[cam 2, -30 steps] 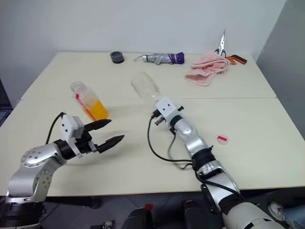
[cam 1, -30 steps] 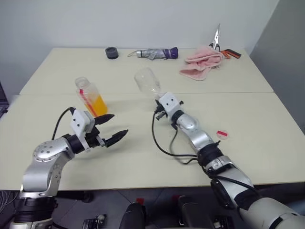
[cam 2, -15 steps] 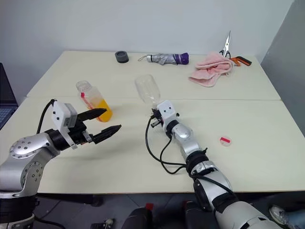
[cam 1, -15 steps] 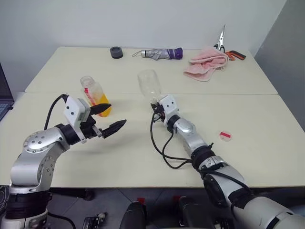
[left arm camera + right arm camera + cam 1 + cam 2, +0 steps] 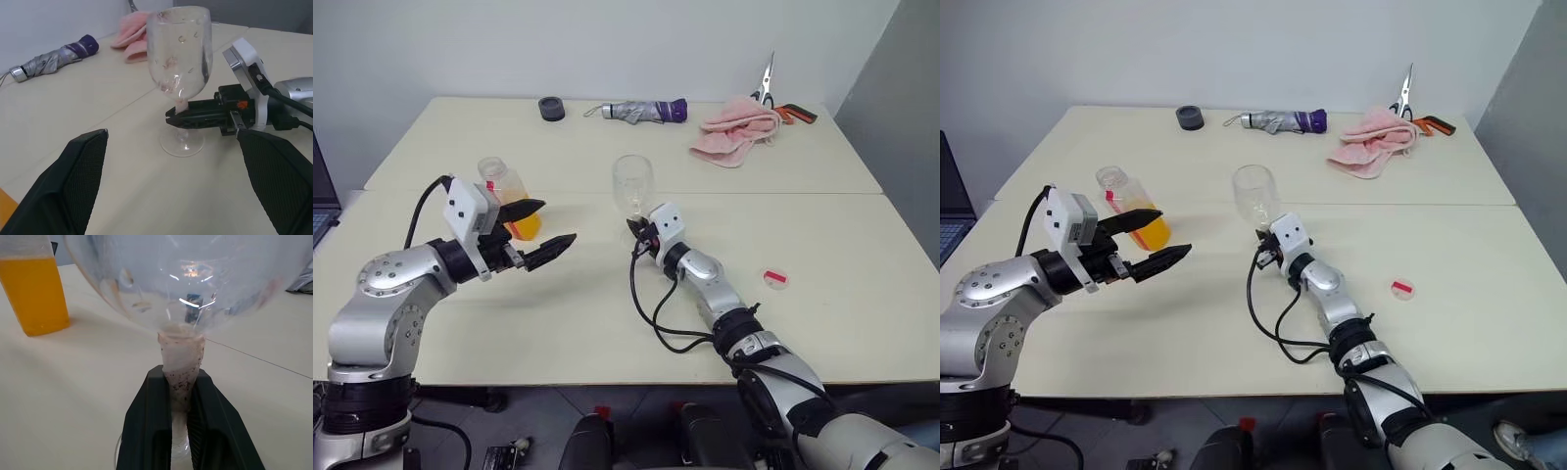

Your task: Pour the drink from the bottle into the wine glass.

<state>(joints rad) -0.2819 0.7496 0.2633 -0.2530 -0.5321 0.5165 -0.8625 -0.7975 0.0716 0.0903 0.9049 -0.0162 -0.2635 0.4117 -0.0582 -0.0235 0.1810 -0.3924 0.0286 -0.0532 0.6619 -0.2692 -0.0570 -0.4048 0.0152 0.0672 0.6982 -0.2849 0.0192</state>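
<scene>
While the right gripper has its fingers clamped tight on the stem of the wine glass, the glass stands upright at centre frame, foot on the table or just touching it; the bowl is empty.

Left gripper at centre left, fingers spread to their widest, holding nothing. The bottle stands upright just behind and to the upper left of those fingers, uncapped, with the drink filling its lower half. Upper finger overlaps the bottle in the left eye view; contact cannot be confirmed. A pink-red cap lies at right of frame, well apart.

Key relation: the bottle's long axis is vertical and the left fingers point level toward frame right, past it rather than around it. Left arm is clearly the nearer one. Judgement: the fingers need to come back toward the upper left to straddle the bottle body before closing.

Against a second ago:
- the glass was tilted, bowl leaning toward upper left; now vertical and lower.
- the left gripper has risen, drawing level with the bottle's lower half.
- both grips unchanged: left wide, right shut.

Far edge: umbrella, pink cloth, scissors, dark roll.
</scene>
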